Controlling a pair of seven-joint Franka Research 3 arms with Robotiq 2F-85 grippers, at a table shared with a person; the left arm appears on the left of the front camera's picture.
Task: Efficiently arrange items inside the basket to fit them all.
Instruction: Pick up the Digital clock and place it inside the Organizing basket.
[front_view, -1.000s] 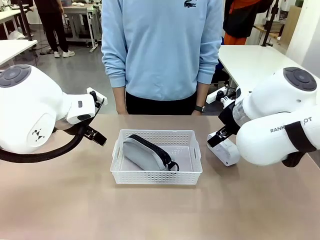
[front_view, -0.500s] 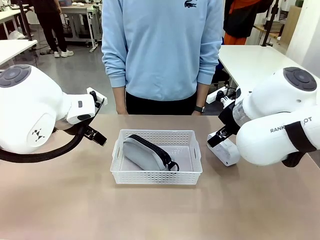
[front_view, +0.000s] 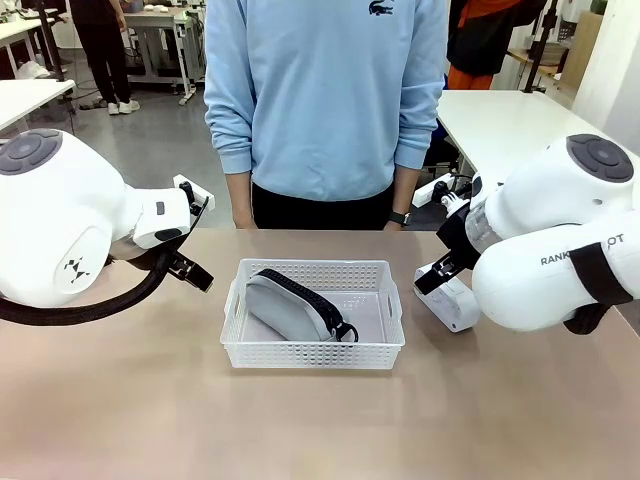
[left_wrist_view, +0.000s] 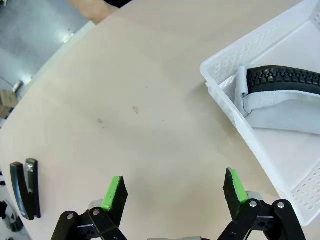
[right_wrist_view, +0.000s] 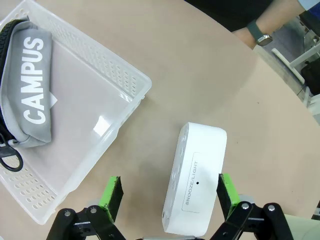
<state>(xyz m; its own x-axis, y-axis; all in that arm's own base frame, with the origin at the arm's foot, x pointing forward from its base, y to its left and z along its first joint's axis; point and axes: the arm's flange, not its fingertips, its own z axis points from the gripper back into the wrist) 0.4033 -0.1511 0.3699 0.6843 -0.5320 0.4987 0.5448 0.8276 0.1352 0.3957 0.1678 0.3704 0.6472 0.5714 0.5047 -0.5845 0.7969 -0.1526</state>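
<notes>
The white basket stands mid-table with the grey pouch lying slantwise in its left half, black zipper up. In the left wrist view the basket's corner and the pouch lie at the right, and my left gripper hangs open over bare table beside them. A black stapler lies at that view's far left. My right gripper is open above the small white box, which lies on the table just right of the basket. The pouch reads CAMPUS.
A person in a light blue sweatshirt stands at the table's far edge, arms down, a watch on one wrist. My left gripper and right gripper flank the basket. The basket's right half holds nothing.
</notes>
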